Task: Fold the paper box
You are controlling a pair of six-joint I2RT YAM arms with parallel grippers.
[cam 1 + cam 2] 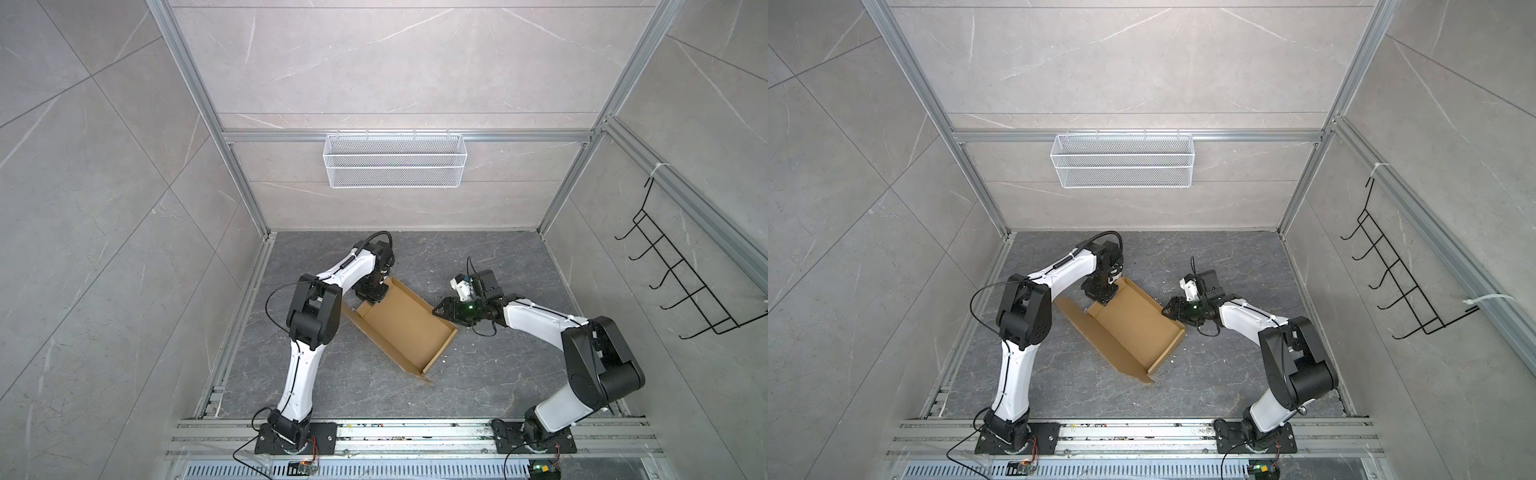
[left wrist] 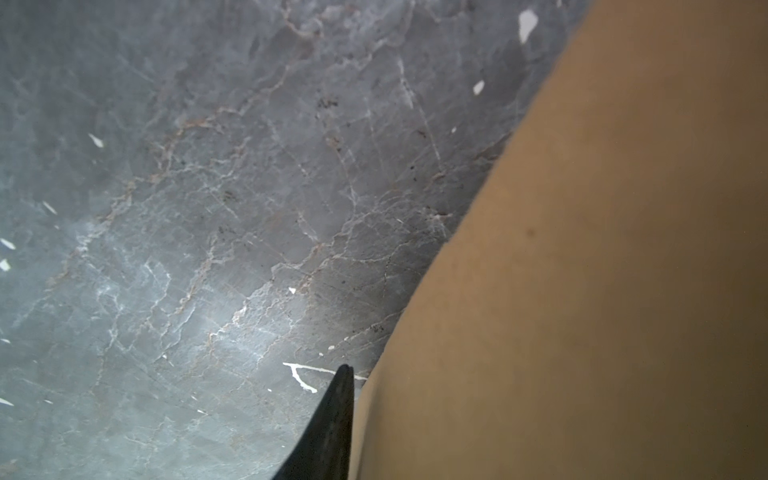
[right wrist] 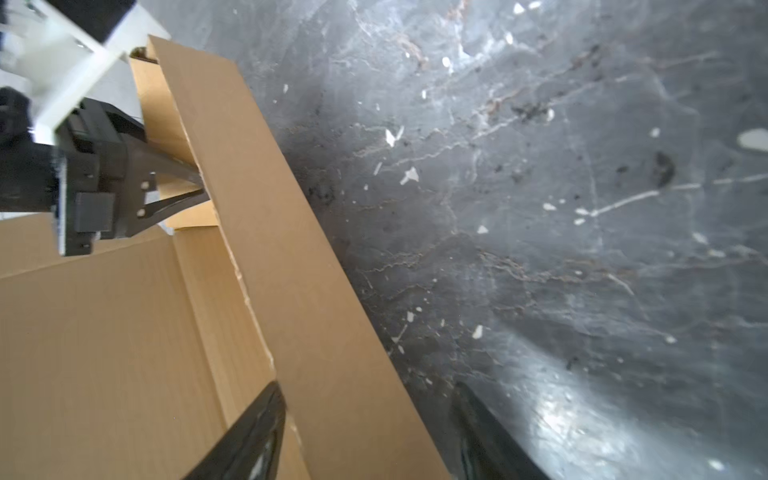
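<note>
Right claw (image 3: 368,386) wide, straddling paper box (image 1: 399,328) far wall. Left claw (image 3: 201,188) narrow, grip cannot tell. 2 walls up, left panel flat, unclosed.

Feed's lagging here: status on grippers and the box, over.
Left gripper at far corner wall of paper box, grip unclear. Right gripper open, straddling the long side wall. One long panel splayed outward. Nothing blocking.

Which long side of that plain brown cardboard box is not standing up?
The brown cardboard side panel nearest the left arm: it lies splayed outward, whereas the opposite long wall stands upright.
</note>
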